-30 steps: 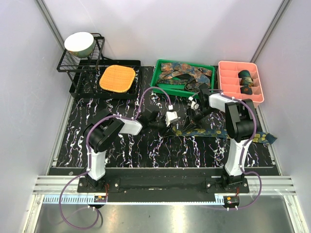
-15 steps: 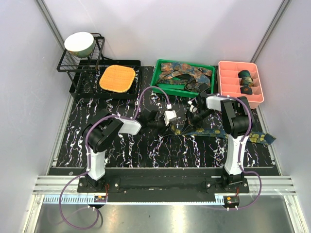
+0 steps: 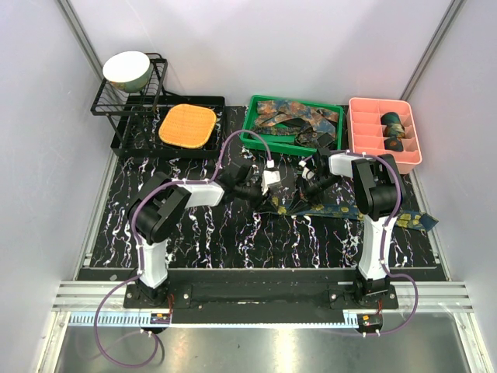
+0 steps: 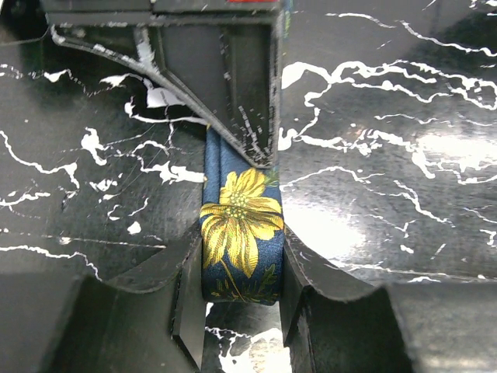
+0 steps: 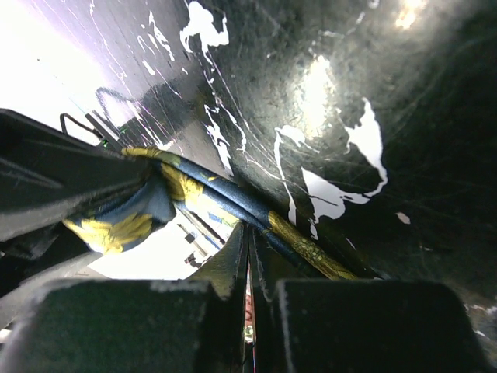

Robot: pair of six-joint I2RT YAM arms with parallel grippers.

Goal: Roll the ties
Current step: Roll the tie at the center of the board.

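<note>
Tie (image 3: 334, 208): navy with yellow flowers, lying on the bench (image 3: 194, 233) just in front of the green tray (image 3: 252, 128).
Left hand (image 4: 241, 264): narrow, clamping the tie's folded end.
Right hand (image 5: 248, 241): fully closed, tips at the tie.

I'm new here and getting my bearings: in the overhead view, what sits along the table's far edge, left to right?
White bowl on a black wire rack → orange waffle pad → green tray of loose ties → pink divided tray holding rolled ties.
</note>
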